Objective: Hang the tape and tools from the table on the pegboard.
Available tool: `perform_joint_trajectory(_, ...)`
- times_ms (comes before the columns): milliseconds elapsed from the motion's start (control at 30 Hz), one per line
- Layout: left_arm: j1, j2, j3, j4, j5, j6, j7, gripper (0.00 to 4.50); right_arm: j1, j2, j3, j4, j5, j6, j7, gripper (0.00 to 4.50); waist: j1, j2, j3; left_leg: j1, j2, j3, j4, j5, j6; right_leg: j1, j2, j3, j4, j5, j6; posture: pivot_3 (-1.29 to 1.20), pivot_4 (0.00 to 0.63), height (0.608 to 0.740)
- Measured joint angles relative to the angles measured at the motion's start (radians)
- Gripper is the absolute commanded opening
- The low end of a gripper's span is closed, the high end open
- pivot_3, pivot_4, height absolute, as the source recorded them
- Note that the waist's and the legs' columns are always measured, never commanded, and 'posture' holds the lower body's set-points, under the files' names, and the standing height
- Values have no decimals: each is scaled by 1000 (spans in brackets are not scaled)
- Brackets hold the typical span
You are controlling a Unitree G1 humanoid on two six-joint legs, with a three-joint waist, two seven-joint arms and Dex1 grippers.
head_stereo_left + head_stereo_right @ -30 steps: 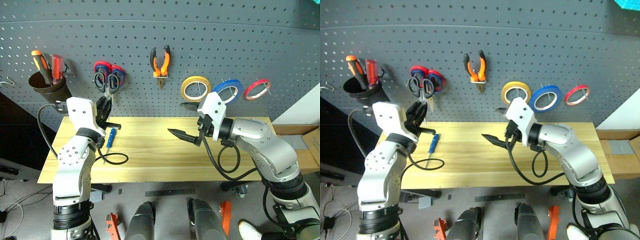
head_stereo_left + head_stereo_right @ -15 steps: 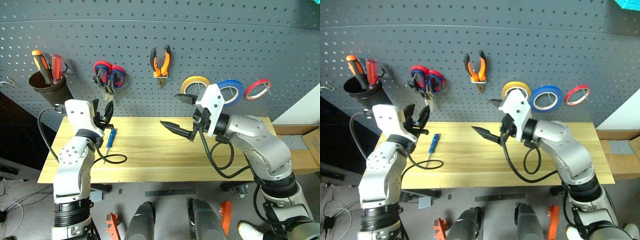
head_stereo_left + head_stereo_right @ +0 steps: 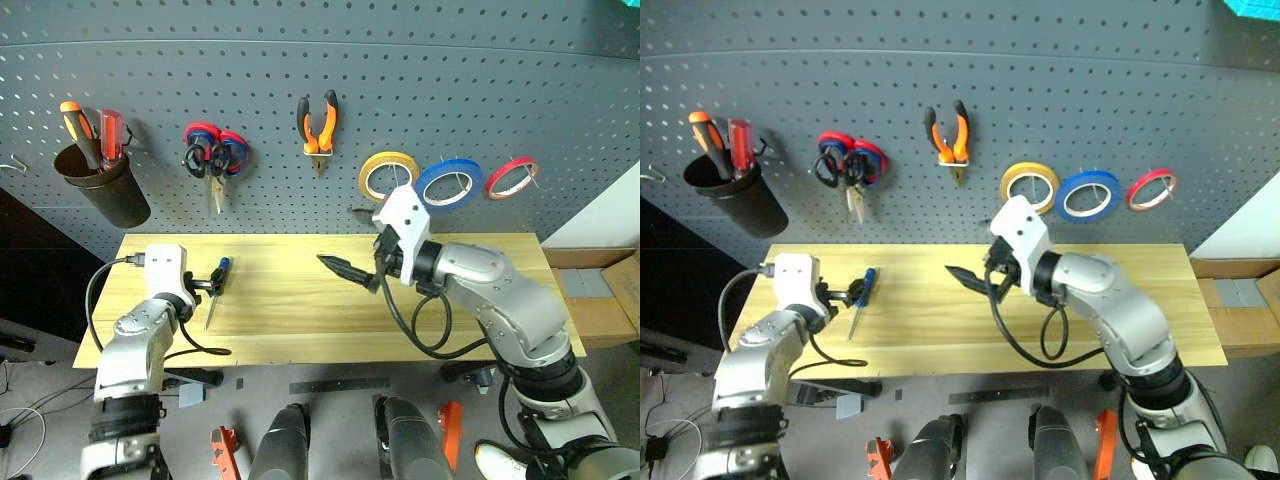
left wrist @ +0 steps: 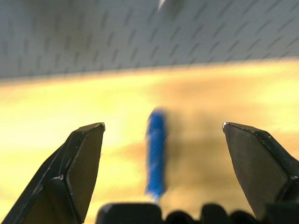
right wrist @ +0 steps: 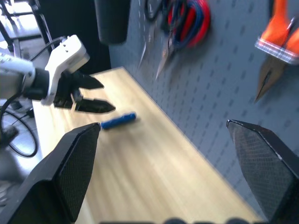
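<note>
Now we see the blue-handled screwdriver [image 3: 217,283] lying flat on the counter [image 3: 300,335], in the lower left part of the head views, with nothing holding it. The left tool [image 3: 204,283] is just beside its handle, with its fingers spread wide; in the left wrist view the blue handle [image 4: 156,157] sits between the two black fingers [image 4: 77,163], a little ahead of them, not yet touched. The right tool [image 3: 352,268] is also wide open and empty, near the middle of the frame, well apart from the screwdriver, so we judge that the left arm is the one to grasp. The long axis of the screwdriver runs nearly from top to bottom of the frame, slightly slanted. Its handle points up toward the pegboard [image 3: 420,80] and its thin shaft toward the lower counter edge.
</note>
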Motion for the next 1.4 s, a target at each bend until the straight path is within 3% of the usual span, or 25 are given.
perform_joint_trajectory(400,-264,30,-42,523,31,34,-45,4351,-54,120,89,48,-43,101,-90,4500,-15,0,0,0,0,0,0,0,0,-2,0,0,1,0,0,-91,278,740)
perform_joint_trajectory(533,-319,32,-80,615,62,13,-76,4351,-74,139,116,64,-58,101,-87,4500,-16,0,0,0,0,0,0,0,0,-2,0,0,1,0,0,-92,281,740)
perform_joint_trajectory(900,-360,47,-82,725,96,-66,-68,791,-85,144,122,65,-62,101,-77,4500,-22,0,0,1,-1,0,0,0,0,-3,0,1,5,0,0,-86,254,740)
perform_joint_trajectory(933,-352,47,-79,718,95,-71,-68,500,-88,141,122,66,-62,100,-73,4500,-23,0,0,1,-1,0,0,0,0,-3,0,1,6,0,0,-86,254,740)
perform_joint_trajectory(1100,-246,47,-65,577,86,-71,-72,503,-102,113,122,66,-59,91,-33,4500,-28,0,0,0,-1,0,0,0,0,-4,-1,2,6,0,0,-80,233,740)
perform_joint_trajectory(1267,-37,19,11,225,44,-98,-28,503,-113,70,116,62,-62,9,22,4500,-30,0,0,0,-1,1,0,0,-1,-6,-1,4,6,0,0,-70,212,740)
perform_joint_trajectory(1400,125,-25,56,-64,31,-231,1,503,-116,55,105,59,-69,-117,62,4500,-25,-1,-1,0,-1,2,0,-1,-1,-6,-2,5,6,0,0,-41,194,740)
